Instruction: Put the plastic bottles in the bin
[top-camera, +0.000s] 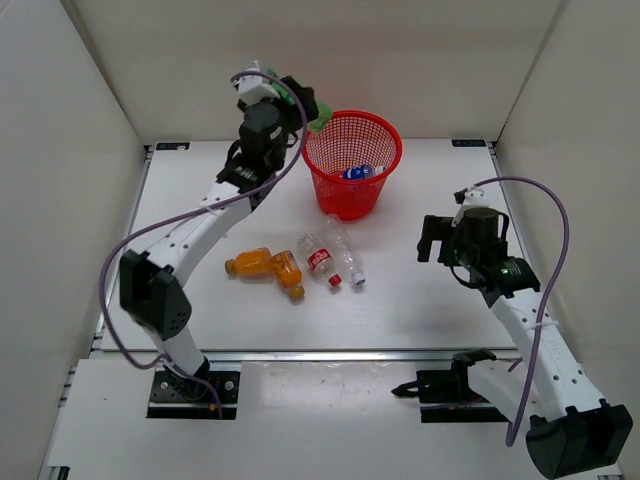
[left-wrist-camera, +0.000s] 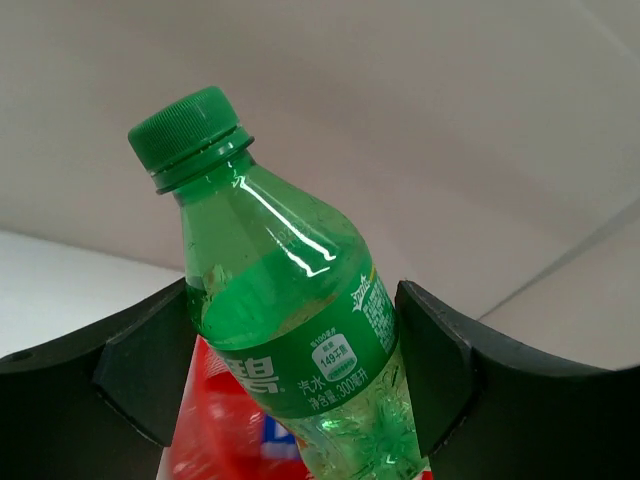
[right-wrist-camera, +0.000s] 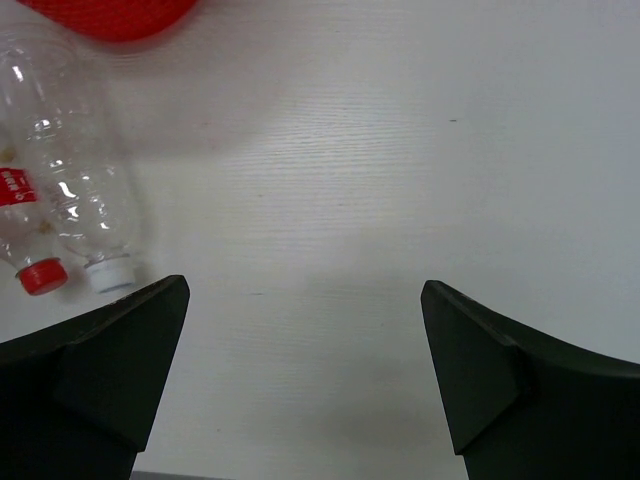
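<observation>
My left gripper is raised by the left rim of the red mesh bin and is shut on the green bottle. In the left wrist view the green bottle stands cap up between the fingers, with the bin below. A blue-labelled bottle lies inside the bin. Two orange bottles, a clear red-labelled bottle and another clear bottle lie on the table. My right gripper is open and empty above the table.
In the right wrist view the clear bottles lie at the left with a red cap and a white cap; the bin's base shows at the top. White walls enclose the table on three sides.
</observation>
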